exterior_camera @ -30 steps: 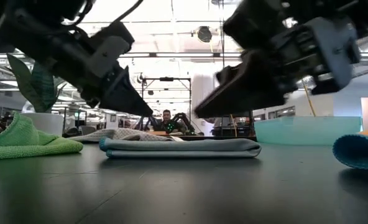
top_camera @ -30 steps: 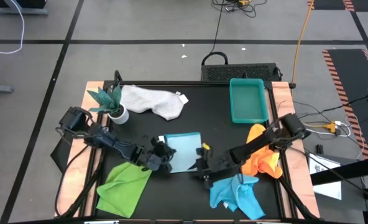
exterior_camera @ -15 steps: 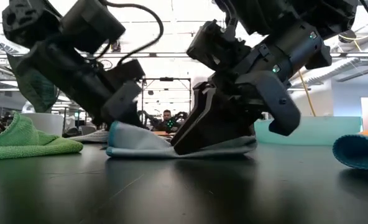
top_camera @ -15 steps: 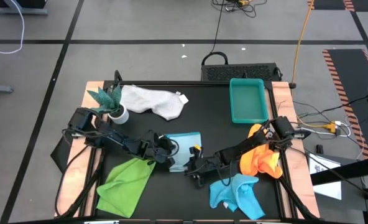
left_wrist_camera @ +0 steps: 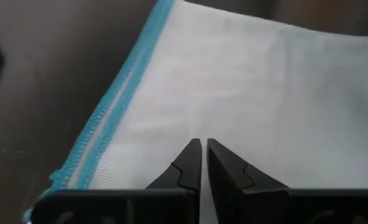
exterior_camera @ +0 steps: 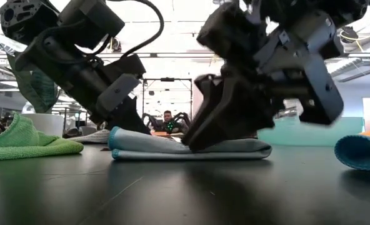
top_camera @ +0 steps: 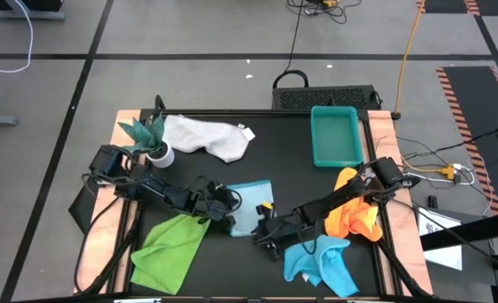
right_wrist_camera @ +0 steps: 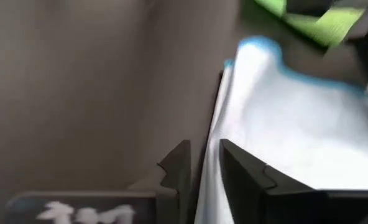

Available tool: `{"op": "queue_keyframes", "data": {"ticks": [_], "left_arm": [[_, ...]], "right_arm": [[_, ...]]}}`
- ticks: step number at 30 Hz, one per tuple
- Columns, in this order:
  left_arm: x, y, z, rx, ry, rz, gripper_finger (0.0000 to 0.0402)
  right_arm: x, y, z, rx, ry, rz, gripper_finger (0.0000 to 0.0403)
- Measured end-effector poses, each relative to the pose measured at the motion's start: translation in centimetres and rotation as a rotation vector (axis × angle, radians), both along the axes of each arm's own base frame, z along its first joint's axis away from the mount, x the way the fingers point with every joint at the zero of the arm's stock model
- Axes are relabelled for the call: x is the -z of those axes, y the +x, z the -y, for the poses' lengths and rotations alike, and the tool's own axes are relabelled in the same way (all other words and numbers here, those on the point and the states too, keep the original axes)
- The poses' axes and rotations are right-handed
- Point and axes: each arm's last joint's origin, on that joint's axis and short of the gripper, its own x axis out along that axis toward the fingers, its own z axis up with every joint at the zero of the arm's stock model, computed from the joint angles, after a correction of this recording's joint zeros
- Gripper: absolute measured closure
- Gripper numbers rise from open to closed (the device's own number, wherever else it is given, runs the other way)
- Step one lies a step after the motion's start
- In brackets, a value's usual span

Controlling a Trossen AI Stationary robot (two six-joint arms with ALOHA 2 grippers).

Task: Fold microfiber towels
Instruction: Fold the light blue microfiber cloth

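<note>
A folded pale blue towel (top_camera: 252, 200) lies flat in the middle of the table. My left gripper (top_camera: 229, 212) is shut, and its tips are down on the towel's left end (exterior_camera: 116, 134). My right gripper (top_camera: 264, 229) slants down at the towel's near edge with a narrow gap between its fingers. The white-grey towel (top_camera: 207, 136) lies crumpled at the far left. The lime green towel (top_camera: 169, 248) is near left, the orange towel (top_camera: 354, 215) right, and the turquoise-blue towel (top_camera: 320, 263) near right. My left gripper presses its shut fingertips (left_wrist_camera: 193, 155) on the towel's top face (left_wrist_camera: 202, 127), just inside the blue-stitched left edge, slanting down from the table's left. The towel lies on the table, that end slightly raised. My right gripper comes down slanting from the table's right, and the towel's near edge (right_wrist_camera: 210, 134) runs into the gap between its fingers (right_wrist_camera: 240, 168). Its tips reach the towel's top (exterior_camera: 194, 144). Whether the edge is pinched, I cannot tell.
A teal tray (top_camera: 335, 135) stands at the far right. A small plant in a white pot (top_camera: 152, 143) stands at the far left beside the white-grey towel. Bare dark table shows along the near edge between the green and turquoise-blue towels.
Both grippers have come down from above the pale blue towel onto it, the left at its left end, the right at its near edge. The right gripper has rolled a little. The towel has slid slightly toward the table's right, and its left end stands a bit higher.
</note>
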Motion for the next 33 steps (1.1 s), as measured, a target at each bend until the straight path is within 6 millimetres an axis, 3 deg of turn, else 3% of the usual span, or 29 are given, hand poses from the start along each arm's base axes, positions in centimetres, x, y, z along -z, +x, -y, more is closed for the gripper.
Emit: {"op": "queue_keyframes", "data": {"ticks": [5,11,15,22,33], "left_arm": [[0.0,0.1,0.0,0.011,-0.017,0.005,0.0376],[-0.2,0.4,0.1,0.034,-0.011,0.038,0.0376],[-0.1,0.4,0.1,0.034,-0.009,0.038,0.0376],[0.0,0.3,0.0,0.047,0.015,0.014,0.0376],[1.0,0.0,0.5,0.047,-0.007,-0.002,0.0376]], "right_arm": [[-0.9,0.1,-0.4,-0.007,0.02,0.054,0.0264],[1.0,0.4,0.1,0.035,-0.015,0.019,0.0243],[1.8,0.7,0.8,0.093,-0.036,0.019,0.0281],[1.7,0.5,0.3,0.025,-0.068,0.016,0.0393],[0.1,-0.7,-0.9,-0.048,0.023,-0.054,0.0397]]}}
